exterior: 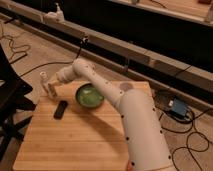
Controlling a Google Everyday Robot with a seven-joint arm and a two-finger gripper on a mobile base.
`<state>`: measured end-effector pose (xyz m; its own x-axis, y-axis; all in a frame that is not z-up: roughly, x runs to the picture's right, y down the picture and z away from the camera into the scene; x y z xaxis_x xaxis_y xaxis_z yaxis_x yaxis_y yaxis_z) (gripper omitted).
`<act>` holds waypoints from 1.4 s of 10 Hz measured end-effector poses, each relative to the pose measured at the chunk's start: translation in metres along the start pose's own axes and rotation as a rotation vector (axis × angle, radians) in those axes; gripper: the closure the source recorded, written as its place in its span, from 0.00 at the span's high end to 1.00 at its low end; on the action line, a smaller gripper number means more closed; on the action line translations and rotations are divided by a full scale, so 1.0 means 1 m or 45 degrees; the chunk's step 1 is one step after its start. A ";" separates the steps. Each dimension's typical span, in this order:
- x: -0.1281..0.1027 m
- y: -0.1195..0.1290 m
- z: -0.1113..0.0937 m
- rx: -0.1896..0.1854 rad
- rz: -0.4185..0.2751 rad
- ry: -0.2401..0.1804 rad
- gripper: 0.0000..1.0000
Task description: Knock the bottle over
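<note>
The bottle (pixel 44 80) is small, slim and whitish with a round cap. It stands upright at the far left corner of the wooden table (pixel 85 140). My gripper (pixel 52 90) is at the end of the white arm (pixel 100 87) that reaches left across the table. It is above the table, right beside the bottle on its right and slightly nearer side. I cannot tell if it touches the bottle. The white capless cup shows beside the bottle.
A green bowl (pixel 90 96) sits on the table just right of the gripper, under the forearm. A small black object (pixel 60 109) lies in front of the gripper. A black chair (pixel 10 95) stands left of the table. Cables (pixel 190 130) run over the floor.
</note>
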<state>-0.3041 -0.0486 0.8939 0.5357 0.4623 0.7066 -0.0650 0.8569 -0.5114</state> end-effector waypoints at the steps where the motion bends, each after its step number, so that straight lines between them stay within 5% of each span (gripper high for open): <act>1: 0.001 0.002 -0.001 0.004 0.006 0.000 0.00; 5: 0.000 0.002 0.001 0.008 0.001 0.016 0.00; 10: 0.004 -0.031 -0.023 0.058 -0.009 0.087 0.00; 14: -0.002 -0.047 -0.012 0.072 -0.023 0.020 0.00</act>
<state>-0.2921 -0.0920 0.9107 0.5502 0.4433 0.7076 -0.1025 0.8769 -0.4696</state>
